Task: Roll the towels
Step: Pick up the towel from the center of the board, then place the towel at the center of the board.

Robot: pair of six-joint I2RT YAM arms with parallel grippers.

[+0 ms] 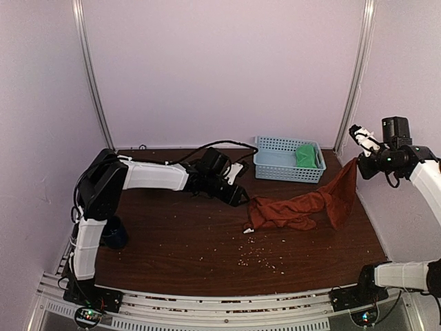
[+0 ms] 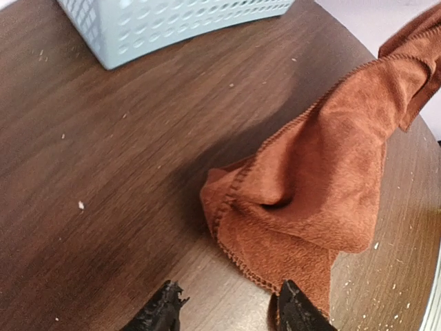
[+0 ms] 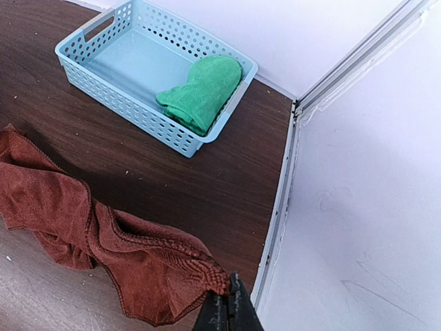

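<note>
The rust-red towel (image 1: 303,205) lies crumpled on the dark table, one corner lifted up at the right. My right gripper (image 1: 357,161) is shut on that raised corner (image 3: 219,281), so the cloth hangs down from it. My left gripper (image 1: 242,196) hovers low at the towel's left end, jaws open, its fingertips (image 2: 293,310) just short of the hemmed edge (image 2: 242,256), nothing between them. The bright green towel (image 1: 307,156) sits bunched inside the light-blue basket (image 1: 275,169) at its right end (image 3: 202,91).
The basket (image 3: 103,83) stands at the back of the table near the right corner post (image 1: 353,83). Pale walls close in on all sides; the right wall (image 3: 358,227) is close beside my right gripper. Small crumbs (image 1: 253,258) dot the tabletop.
</note>
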